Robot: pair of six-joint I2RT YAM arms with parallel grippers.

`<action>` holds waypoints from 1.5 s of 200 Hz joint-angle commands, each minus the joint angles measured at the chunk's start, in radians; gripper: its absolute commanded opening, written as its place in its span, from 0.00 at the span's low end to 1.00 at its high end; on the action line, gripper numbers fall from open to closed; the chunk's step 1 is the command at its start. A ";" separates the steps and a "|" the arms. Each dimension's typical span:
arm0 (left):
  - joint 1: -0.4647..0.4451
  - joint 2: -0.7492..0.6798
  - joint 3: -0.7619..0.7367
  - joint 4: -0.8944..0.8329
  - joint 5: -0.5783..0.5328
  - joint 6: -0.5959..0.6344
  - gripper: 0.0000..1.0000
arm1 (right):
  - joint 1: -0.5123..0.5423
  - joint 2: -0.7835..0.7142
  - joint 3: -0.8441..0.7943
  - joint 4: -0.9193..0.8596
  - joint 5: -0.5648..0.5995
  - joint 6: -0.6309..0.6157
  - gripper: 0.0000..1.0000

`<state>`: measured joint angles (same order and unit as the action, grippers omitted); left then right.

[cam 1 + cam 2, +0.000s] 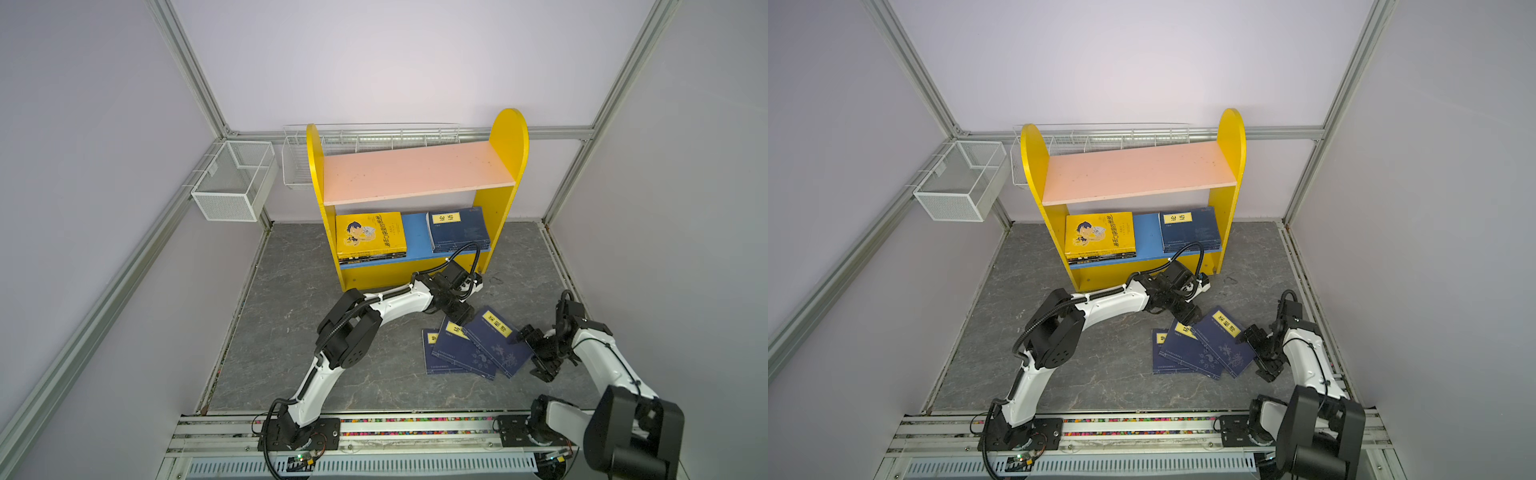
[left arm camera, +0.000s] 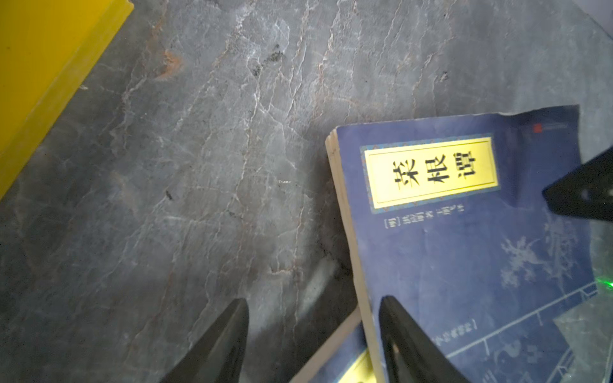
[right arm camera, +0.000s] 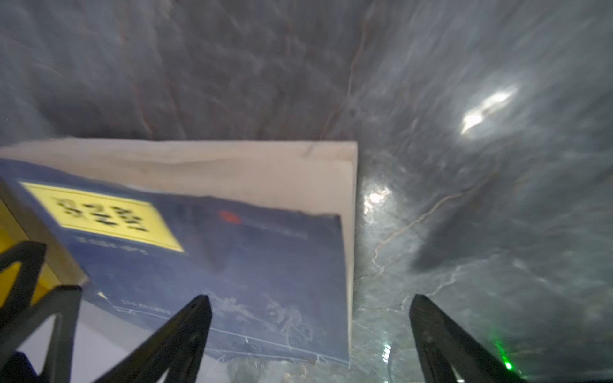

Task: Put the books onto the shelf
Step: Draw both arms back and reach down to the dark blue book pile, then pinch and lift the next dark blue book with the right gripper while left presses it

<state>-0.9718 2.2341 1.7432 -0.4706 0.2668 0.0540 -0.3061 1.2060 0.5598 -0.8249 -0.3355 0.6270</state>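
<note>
Twin robot arms, the left arm and the right arm, pair glossy white shells with bulky matte-black joint housings. Black corrugated cable loops along each. Screws stud the black base plates. The fingers are black tapered wedges.

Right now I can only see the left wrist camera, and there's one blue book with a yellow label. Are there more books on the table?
Observer: Yes, three navy blue paperbacks lie fanned and overlapping on the grey marble-patterned tabletop.
Operator: What's the black thing poking in at the side?
Observer: The right end effector, open, with the top book edge between its fingers.
Operator: Any books shelved yet?
Observer: Two stacks on the yellow bookcase, on its blue lower board: yellow cartoon-cover books and navy ones.
</note>
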 commanded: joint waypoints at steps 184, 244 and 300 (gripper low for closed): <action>0.001 0.091 0.029 -0.143 0.024 0.096 0.49 | 0.173 0.158 0.199 0.450 -0.209 0.012 0.76; 0.005 0.095 0.021 -0.136 0.040 0.090 0.49 | 0.250 0.077 0.181 0.575 -0.193 0.027 0.51; 0.010 0.095 0.015 -0.119 0.058 0.077 0.49 | 0.314 0.090 0.183 0.619 -0.165 0.047 0.41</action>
<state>-0.9234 2.2822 1.7885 -0.5705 0.2520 0.1104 -0.0441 1.2774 0.7502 -0.2607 -0.4416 0.6590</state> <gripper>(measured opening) 0.489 0.425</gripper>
